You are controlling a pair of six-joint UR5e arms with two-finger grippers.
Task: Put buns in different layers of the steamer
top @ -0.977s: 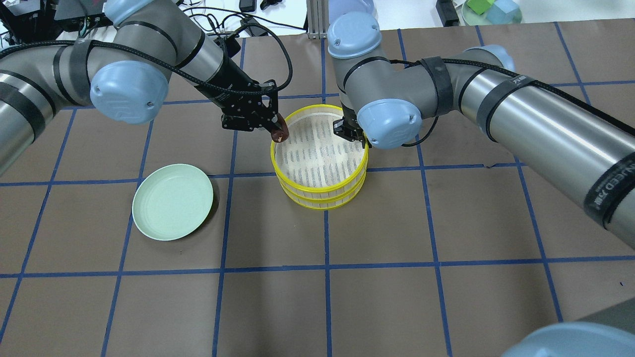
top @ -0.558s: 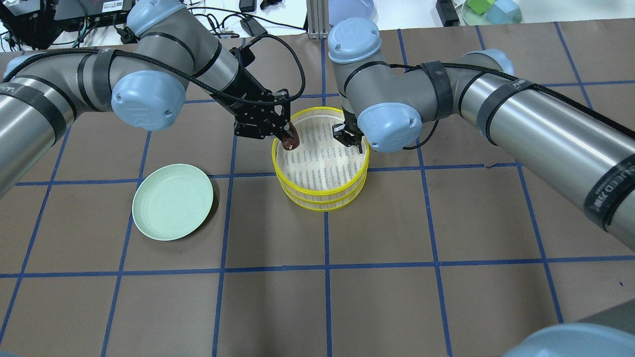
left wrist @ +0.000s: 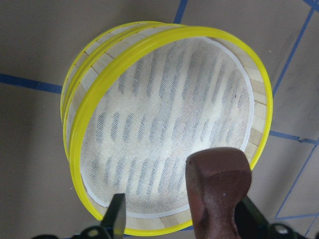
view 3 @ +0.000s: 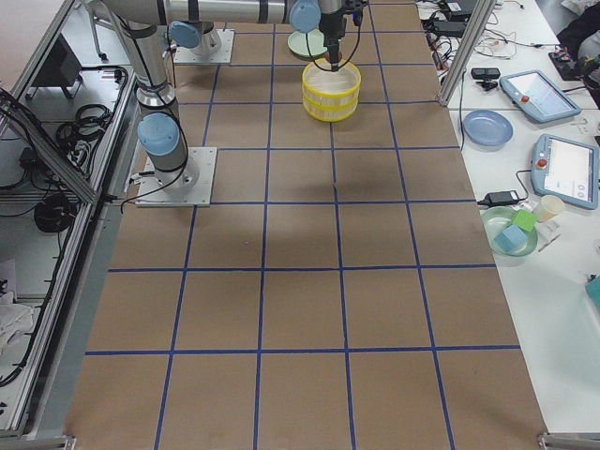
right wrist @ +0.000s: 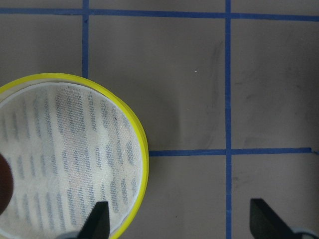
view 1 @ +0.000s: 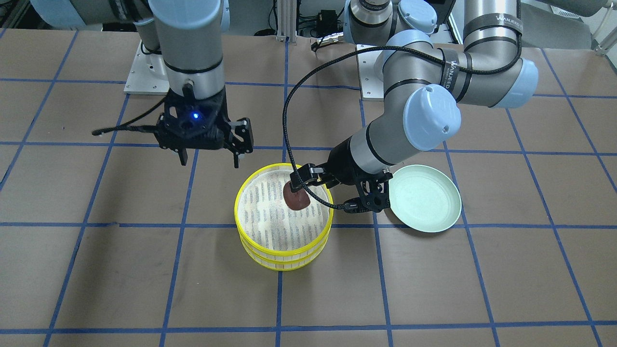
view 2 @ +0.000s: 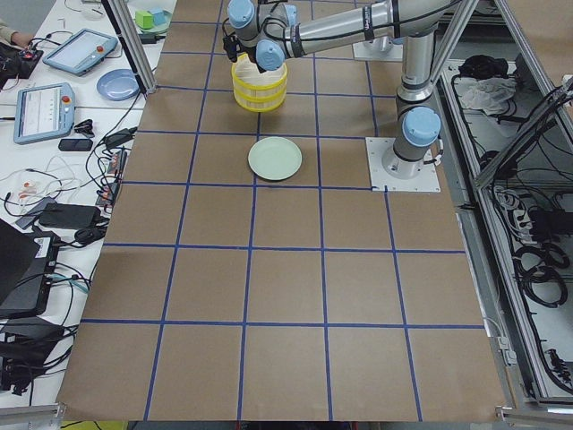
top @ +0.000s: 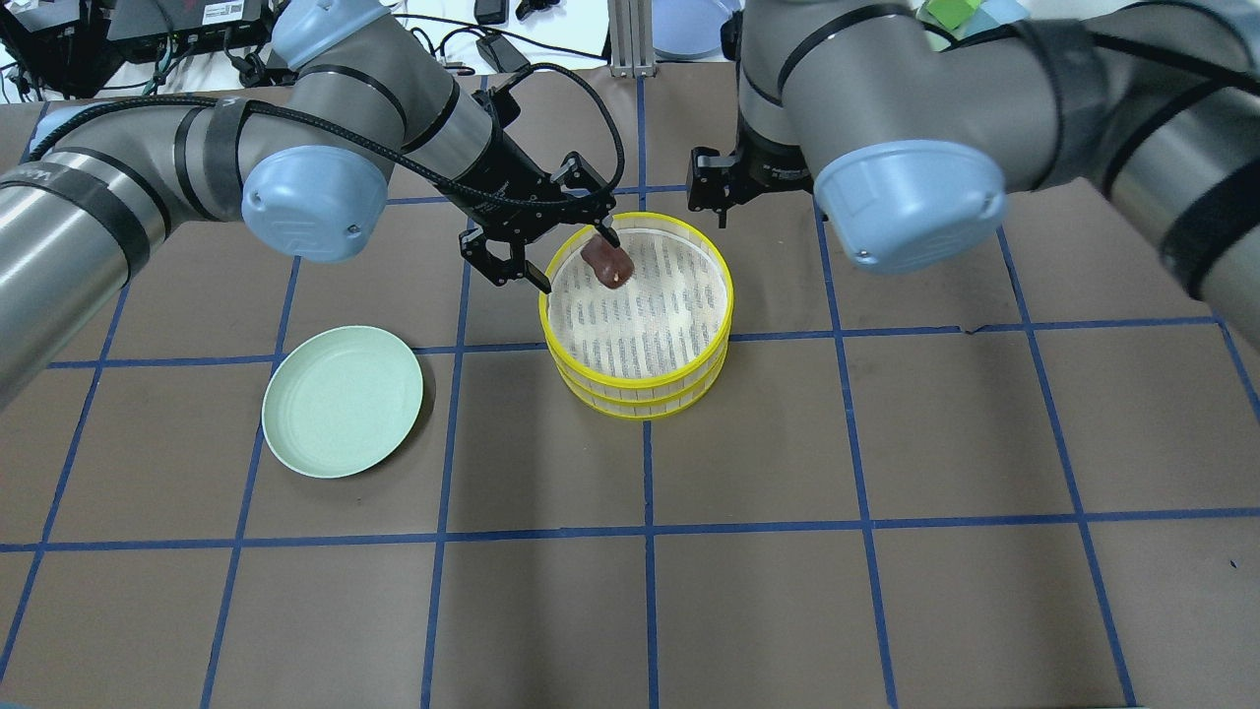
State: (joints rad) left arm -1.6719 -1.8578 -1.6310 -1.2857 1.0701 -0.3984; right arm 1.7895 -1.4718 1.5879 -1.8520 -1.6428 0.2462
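Observation:
Two yellow-rimmed steamer layers [top: 638, 392] stand stacked at the table's middle, also in the front view [view 1: 283, 259]. The dark reddish-brown bun [top: 605, 261] is in the air above the top layer near its far left rim, against one finger of my left gripper [top: 571, 264]. That gripper is open, and the wrist view shows the bun [left wrist: 219, 194] beside one finger with a wide gap to the other. My right gripper [view 1: 210, 161] is open and empty, raised beyond the steamer's far rim. The cream-white bun is not in view.
An empty mint-green plate [top: 342, 401] lies on the brown gridded table [top: 886, 443] left of the steamer. Operator gear, tablets and bowls sit on the benches beyond the table's far edge.
My left gripper carried the brown bun further over the top layer and opened. My right gripper left the top layer's far right rim and rose away beyond it.

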